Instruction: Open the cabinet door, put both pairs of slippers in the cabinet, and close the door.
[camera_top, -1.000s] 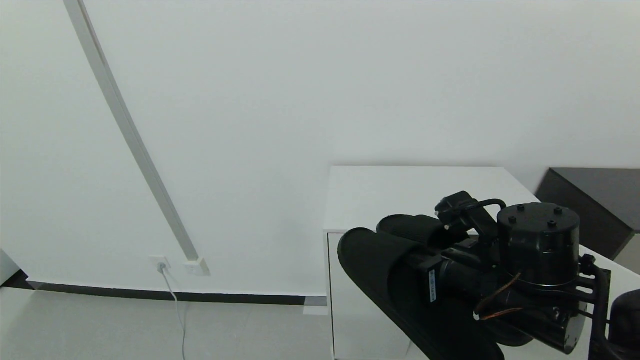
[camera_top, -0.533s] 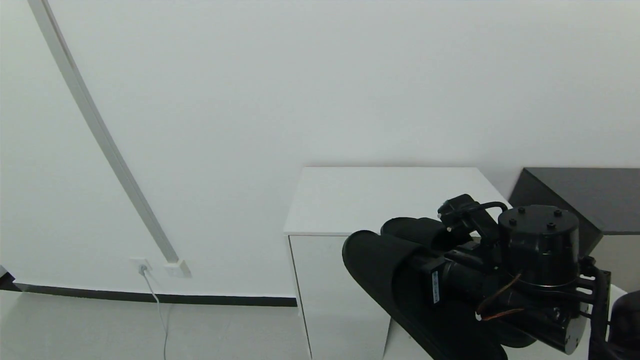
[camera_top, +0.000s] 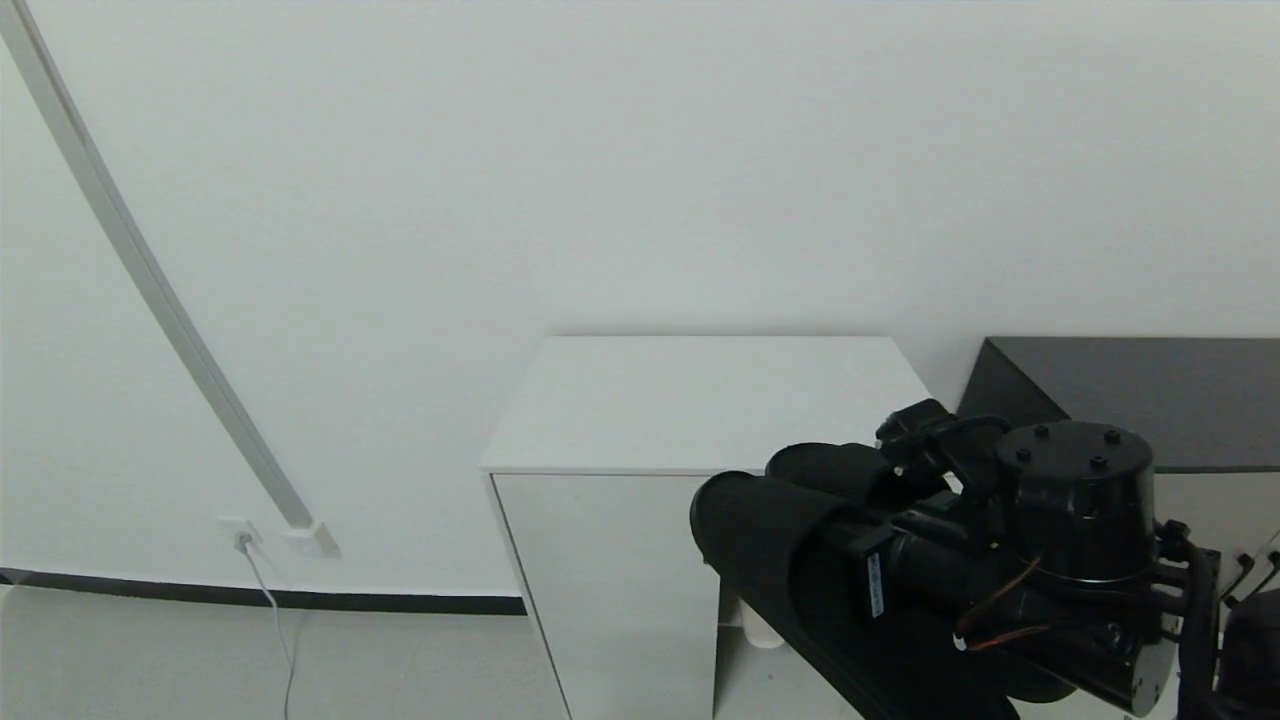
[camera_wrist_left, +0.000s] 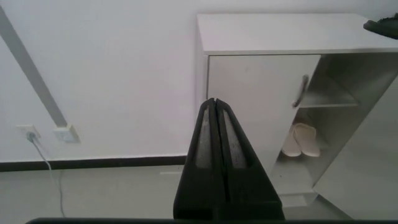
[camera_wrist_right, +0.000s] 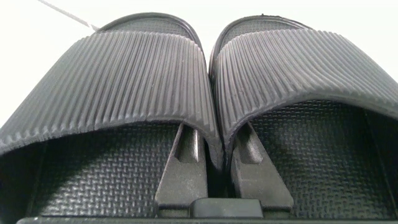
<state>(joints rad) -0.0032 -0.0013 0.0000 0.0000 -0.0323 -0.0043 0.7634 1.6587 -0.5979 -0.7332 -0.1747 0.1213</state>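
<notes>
Fingers (camera_wrist_right: 183, 168) of the right gripper (camera_wrist_right: 216, 142) pinch the adjoining strap edges of 2 black slippers (camera_wrist_right: 143, 81), held in front of the white cabinet (camera_top: 700, 400). Left gripper (camera_wrist_left: 214, 107): fingers pressed together, empty. The cabinet door (camera_wrist_left: 261, 106) stands open, and 1 white pair (camera_wrist_left: 303, 140) lies inside. Risk: the long soles may strike the door edge, levering the pair out of this narrow pinch.

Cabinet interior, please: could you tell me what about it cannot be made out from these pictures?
Head view: the cabinet opening is hidden behind the black slippers and the right arm.
Left wrist view: the left gripper covers the cabinet's lower front; the open door is cut by the edge.
White slippers: too small for detail.
</notes>
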